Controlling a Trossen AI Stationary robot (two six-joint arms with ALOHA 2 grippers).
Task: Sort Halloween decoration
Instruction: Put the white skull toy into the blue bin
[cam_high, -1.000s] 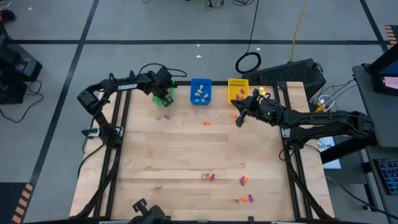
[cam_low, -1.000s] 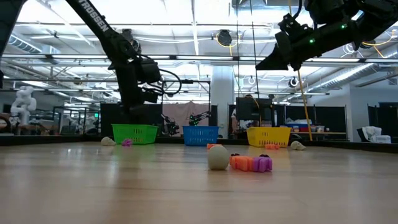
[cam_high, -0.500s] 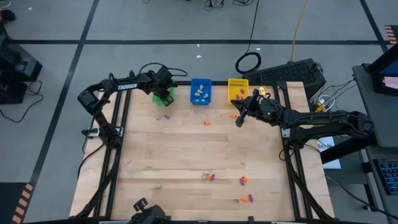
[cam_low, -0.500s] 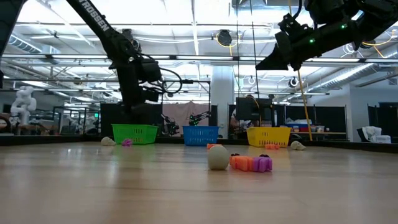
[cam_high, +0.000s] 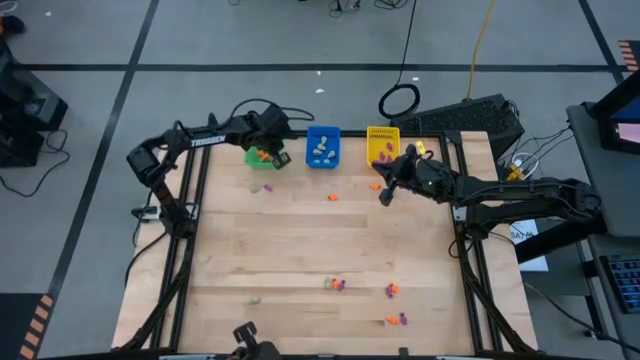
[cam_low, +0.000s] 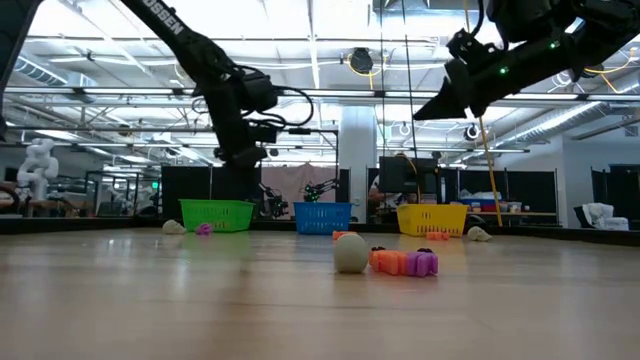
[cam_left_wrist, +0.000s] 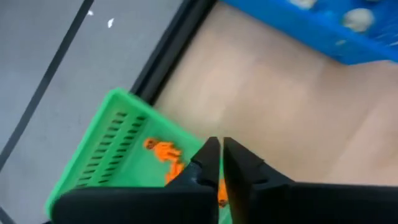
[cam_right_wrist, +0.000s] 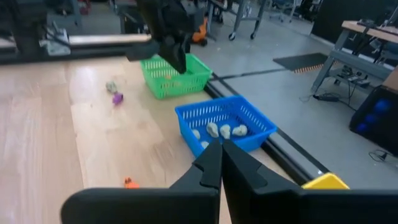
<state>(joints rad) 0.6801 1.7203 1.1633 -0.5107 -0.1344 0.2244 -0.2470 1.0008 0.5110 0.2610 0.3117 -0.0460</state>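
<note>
Wooden bench (cam_high: 300, 250) fills the middle of the floor, dark frame rails along its sides.

Left arm reaches over the far left corner. Left gripper (cam_high: 277, 152) hangs above the edge of the green bin (cam_high: 258, 157), fingers (cam_left_wrist: 211, 158) pinched together with only a sliver between them, nothing in them. Right arm stretches in from the right side; right gripper (cam_high: 385, 194) sits raised above the bench just in front of the yellow bin (cam_high: 381, 142), fingers (cam_right_wrist: 214, 163) clenched shut, empty.

Three bins stand in a row along the far edge: green, then blue bin (cam_high: 322, 146), then yellow. Green and blue stand close, with bare wood showing between them in the left wrist view.

Halloween decoration, scattered:
- orange pieces (cam_left_wrist: 163, 150) lie inside the green bin
- pale pieces (cam_right_wrist: 217, 130) lie in the blue bin
- purple piece (cam_high: 264, 186) and a pale one beside it on the bench just in front of the green bin
- single orange piece (cam_high: 333, 197) in front of the blue bin, apart from the rest
- near edge: a pale ball (cam_low: 351, 253) touching an orange-and-purple cluster (cam_low: 405, 262); further orange and purple bits (cam_high: 392, 291) to the right of these; one lone pale piece (cam_high: 256, 298) well to the left.
</note>
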